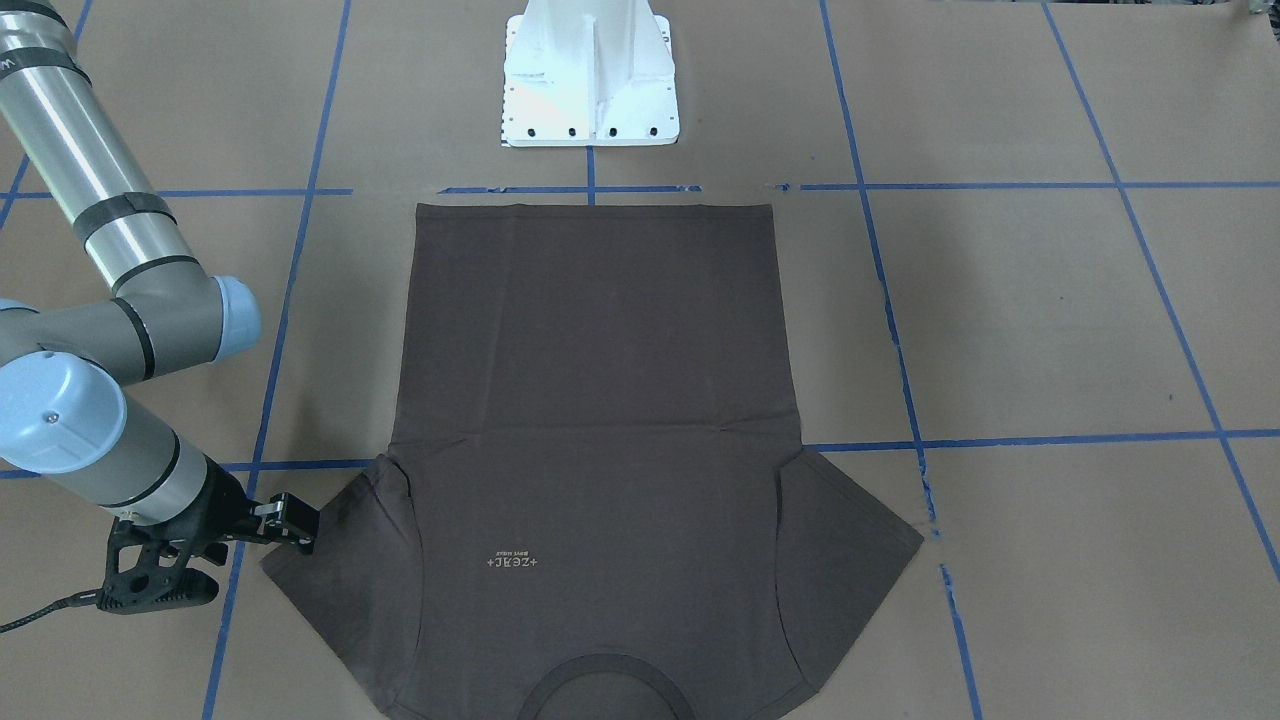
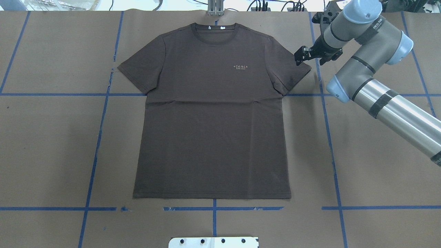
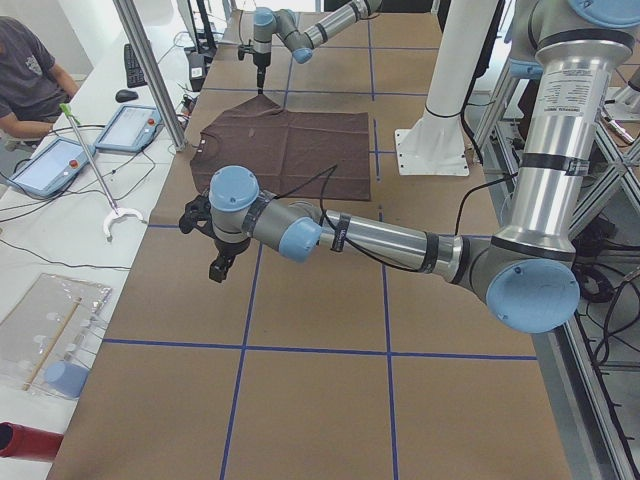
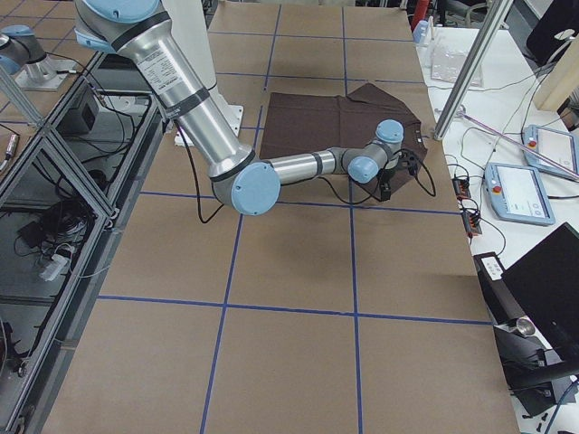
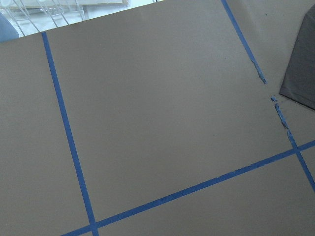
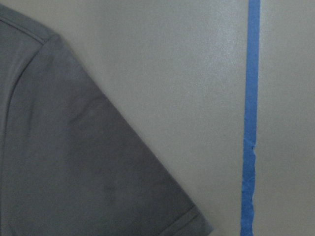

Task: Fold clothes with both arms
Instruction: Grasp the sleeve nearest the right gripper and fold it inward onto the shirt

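- Gripper of the left arm (image 3: 221,268) hangs pointing down over bare brown paper on the table (image 3: 310,400). It shows only from the side, so I cannot tell whether its fingers are spread or closed.
- To that gripper's right, and apart from it, lies the T-shirt (image 2: 210,120), dark grey-brown, spread flat with the chest up. One sleeve corner (image 5: 301,73) just enters that wrist's view.
- The collar (image 2: 215,32) lies at the far end from the robot, and the hem (image 2: 212,196) lies toward the white pedestal (image 1: 590,90).
- Gripper of the right arm (image 2: 299,57) points down at the outer edge of the right-hand sleeve (image 2: 291,74), with the shirt spreading away to its left.
- I cannot tell whether it touches the cloth. Its fingers read as one dark block, but they are spread wide open.
- A blue tape line (image 2: 327,131) runs just to its right.
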You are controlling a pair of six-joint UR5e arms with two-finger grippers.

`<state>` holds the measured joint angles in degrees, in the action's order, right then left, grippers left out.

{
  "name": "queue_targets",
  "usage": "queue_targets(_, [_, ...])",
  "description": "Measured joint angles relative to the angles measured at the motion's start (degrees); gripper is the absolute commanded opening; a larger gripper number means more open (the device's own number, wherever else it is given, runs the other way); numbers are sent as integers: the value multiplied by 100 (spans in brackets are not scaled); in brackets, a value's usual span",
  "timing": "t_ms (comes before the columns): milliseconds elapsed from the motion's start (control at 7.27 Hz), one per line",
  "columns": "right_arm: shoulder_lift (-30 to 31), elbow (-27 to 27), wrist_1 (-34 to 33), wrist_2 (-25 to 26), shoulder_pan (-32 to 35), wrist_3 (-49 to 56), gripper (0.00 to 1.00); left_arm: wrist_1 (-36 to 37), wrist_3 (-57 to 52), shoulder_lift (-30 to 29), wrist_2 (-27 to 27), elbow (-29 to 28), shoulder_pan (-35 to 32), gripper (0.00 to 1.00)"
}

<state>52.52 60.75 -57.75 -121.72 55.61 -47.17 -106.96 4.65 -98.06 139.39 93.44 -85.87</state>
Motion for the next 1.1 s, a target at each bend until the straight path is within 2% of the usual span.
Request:
queue_targets(275, [-67, -210, 10, 73, -55, 4, 96, -1, 6, -5, 0, 9, 0, 100])
queue_targets(412, [-81, -269, 8, 112, -82, 4, 89, -1, 5, -8, 0, 13, 0, 100])
queue_targets(550, [-95, -314, 4, 130, -102, 0, 73, -1, 7, -9, 0, 13, 0, 100])
queue_targets(825, [-117, -363, 1, 139, -120, -3, 25, -1, 15, -11, 0, 14, 0, 100])
queue_targets(962, [-135, -375, 0, 138, -125, 1, 10, -1, 17, -17, 0, 14, 0, 100])
queue_targets(1100, [-150, -383, 0, 134, -128, 12, 1, -1, 18, -31, 0, 5, 0, 100])
